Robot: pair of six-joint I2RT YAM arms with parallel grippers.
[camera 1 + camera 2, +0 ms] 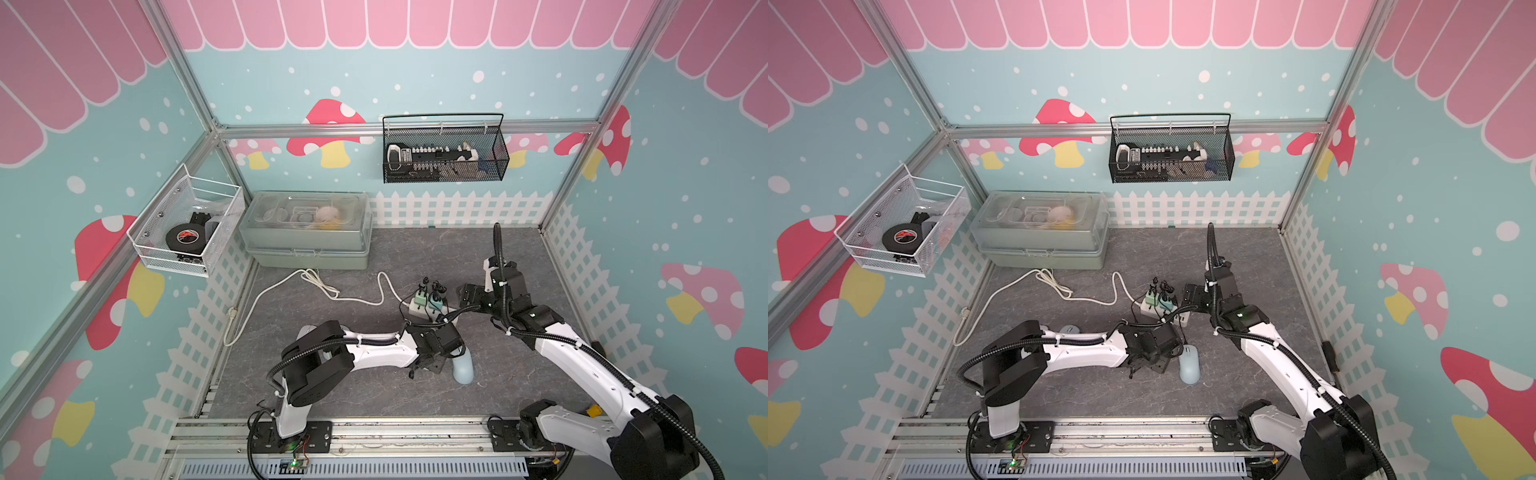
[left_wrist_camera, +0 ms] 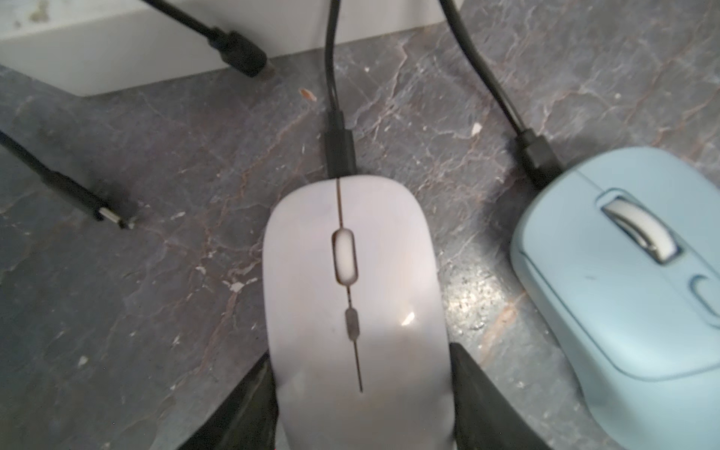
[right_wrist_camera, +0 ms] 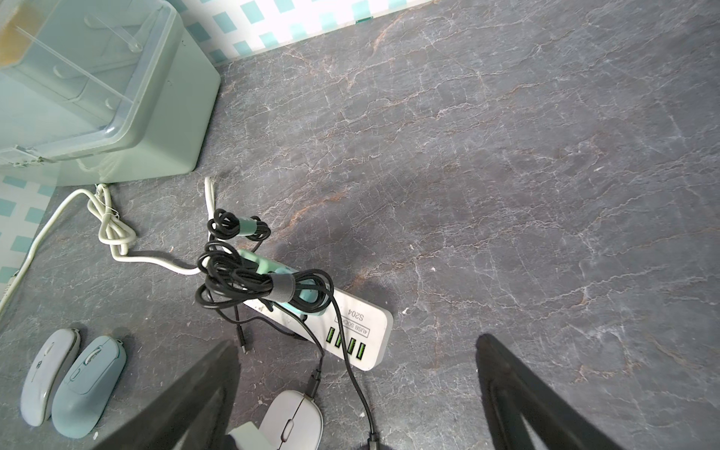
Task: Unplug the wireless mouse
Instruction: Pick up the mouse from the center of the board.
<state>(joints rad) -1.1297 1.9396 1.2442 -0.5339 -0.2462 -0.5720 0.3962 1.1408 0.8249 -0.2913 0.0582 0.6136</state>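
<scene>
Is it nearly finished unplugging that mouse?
Barely started. Done: the left gripper is at the pale grey flat mouse. In hand: its fingers pinch the mouse's sides. Left: the black cable plug is still in the mouse's front, and the open right gripper holds nothing.

The dark grey, veined tabletop carries a pale grey mouse between the fingers of the left gripper, with a light blue mouse just beside it on its right. A loose black cable end lies ahead of that gripper. The white power strip lies near the right gripper. Its white cord trails off toward a green storage box, which stands well apart from both grippers.
</scene>
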